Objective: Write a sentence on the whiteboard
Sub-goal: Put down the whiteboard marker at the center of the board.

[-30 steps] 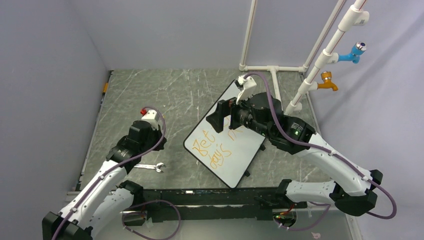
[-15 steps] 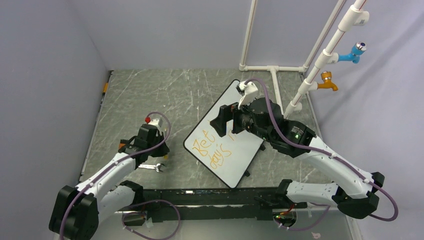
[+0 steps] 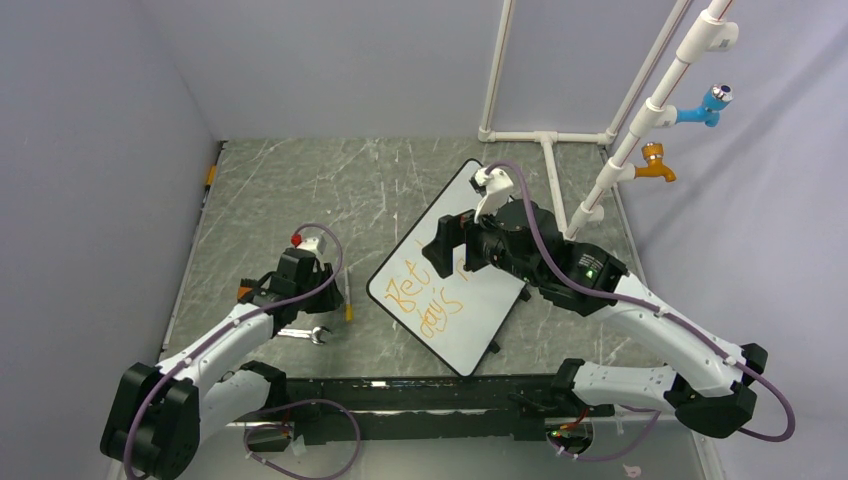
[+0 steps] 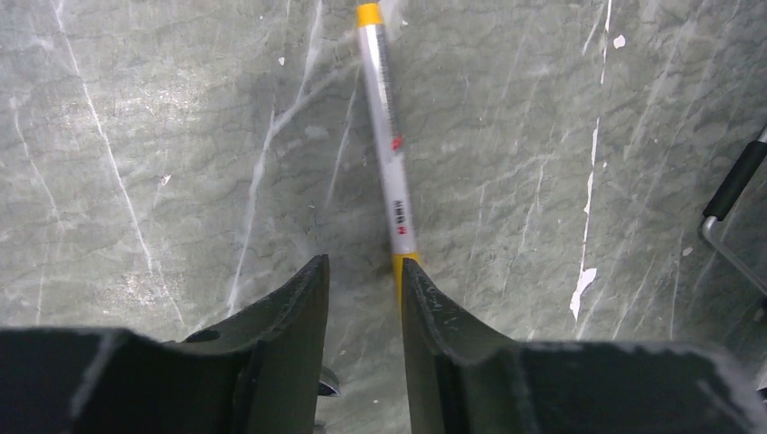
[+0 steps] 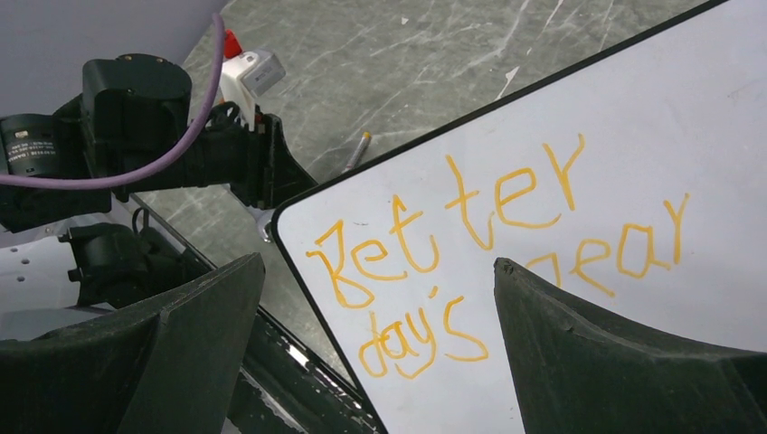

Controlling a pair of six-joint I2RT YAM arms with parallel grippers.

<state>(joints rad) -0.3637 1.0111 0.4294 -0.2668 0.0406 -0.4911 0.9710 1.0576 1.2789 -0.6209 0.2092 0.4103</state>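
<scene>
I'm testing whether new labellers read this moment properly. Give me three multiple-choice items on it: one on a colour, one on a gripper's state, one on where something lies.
1. What colour is the handwritten lettering on the glossy white, black-framed whiteboard?
A. blue
B. orange
C. black

2. How does the right gripper stand?
A. shut, fingertips touching
B. shut on the whiteboard's edge
C. wide open above the whiteboard, holding nothing

3. Where does the slim silver marker pen with orange ends lie?
A. on the whiteboard
B. in the right gripper
C. on the grey marbled table, at the left gripper

Answers:
1 B, the strokes are orange.
2 C, its fingers stand far apart with only board between.
3 C, the left wrist view shows it flat on the table.
</scene>
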